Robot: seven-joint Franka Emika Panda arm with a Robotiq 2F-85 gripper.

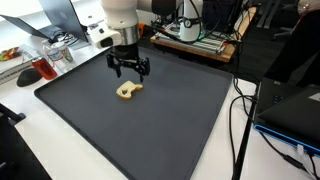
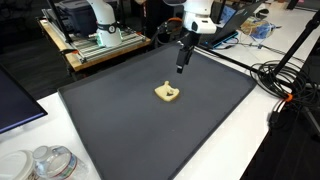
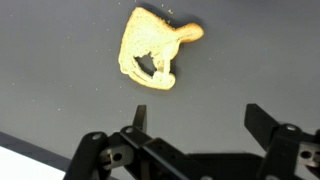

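A small tan piece of bread lies on the dark grey mat (image 1: 190, 115); it also shows in an exterior view (image 2: 169, 94) and in the wrist view (image 3: 152, 52). My gripper (image 1: 130, 70) hangs open and empty above the mat, just behind the bread and apart from it. In the wrist view my two fingers (image 3: 200, 120) are spread wide with bare mat between them, and the bread lies beyond the fingertips. In an exterior view my gripper (image 2: 182, 62) is well above the mat.
The mat (image 2: 150, 120) covers a white table. A red can and clear containers stand off the mat's corner. A wooden bench with gear (image 2: 100, 42) stands behind. Cables (image 2: 285, 85) and a laptop (image 1: 295, 105) lie beside the mat.
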